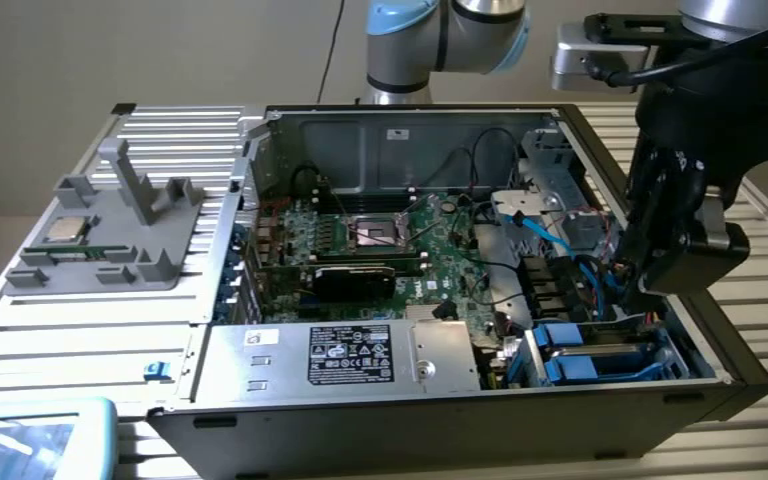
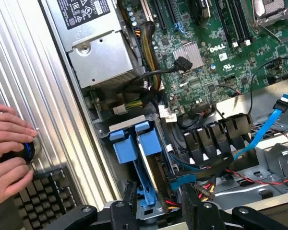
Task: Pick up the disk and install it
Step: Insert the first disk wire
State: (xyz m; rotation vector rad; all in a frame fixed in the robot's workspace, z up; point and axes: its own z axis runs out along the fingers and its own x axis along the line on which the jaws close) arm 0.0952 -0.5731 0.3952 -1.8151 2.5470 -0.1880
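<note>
- While the gripper (image 1: 635, 288) hangs over the drive bay at the exterior view's right of the open computer case (image 1: 357, 432), its jaws stand fairly wide, holding nothing that can be made out.
- The disk (image 2: 128, 149) stands on edge in the bay, blue rails up, just beside the power supply (image 1: 344, 355); in the exterior view it shows as blue brackets (image 1: 595, 362) in the case's near corner.
- In the wrist view the gripper (image 2: 161, 212) straddles one end of the disk; whether a finger touches the rails cannot be told.
- Seating it well likely means pressing squarely along the rails, not across them, and keeping the fingers clear of the blue cable (image 2: 274, 119) and the loose red and yellow wires near the bay.
- The case also holds the green motherboard (image 1: 384, 250), its processor socket open.
- Outside the case, a grey holder (image 1: 104, 262) on the ribbed table carries a small square chip (image 1: 67, 230).
- A person's hand (image 2: 7, 160) rests on a dark knob on the table, well apart from the gripper.
</note>
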